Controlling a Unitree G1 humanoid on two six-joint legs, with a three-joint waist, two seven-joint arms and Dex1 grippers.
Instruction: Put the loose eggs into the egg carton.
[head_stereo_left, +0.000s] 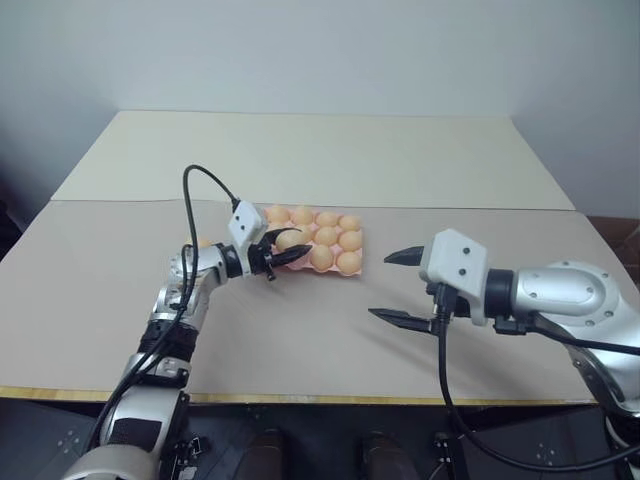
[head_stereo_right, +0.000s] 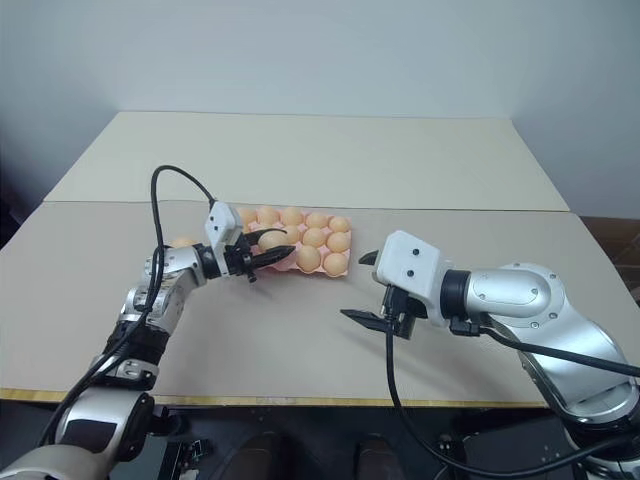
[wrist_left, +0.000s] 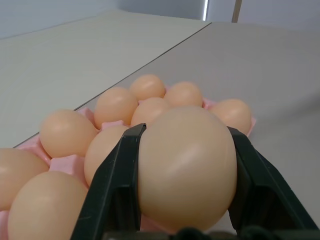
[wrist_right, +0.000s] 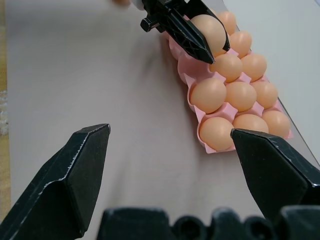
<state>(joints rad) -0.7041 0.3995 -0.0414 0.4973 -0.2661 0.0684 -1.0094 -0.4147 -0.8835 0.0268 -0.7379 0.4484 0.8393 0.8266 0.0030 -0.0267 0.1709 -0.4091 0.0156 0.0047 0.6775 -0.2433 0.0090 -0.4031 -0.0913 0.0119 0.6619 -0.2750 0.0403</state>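
Left gripper (head_stereo_left: 281, 253) is gripping an egg (wrist_left: 186, 167) over the nearly full carton (wrist_right: 186, 75), risking cracking seated eggs if released off-cup; right gripper (head_stereo_left: 397, 287) is idling open.

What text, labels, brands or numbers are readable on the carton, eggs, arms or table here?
None. No readable text in any view.
Egg carton: plain pink, no print.
Eggs, including the held egg in the left gripper: no stamps.
Right gripper housing: no legible marking.
Table: no markings.
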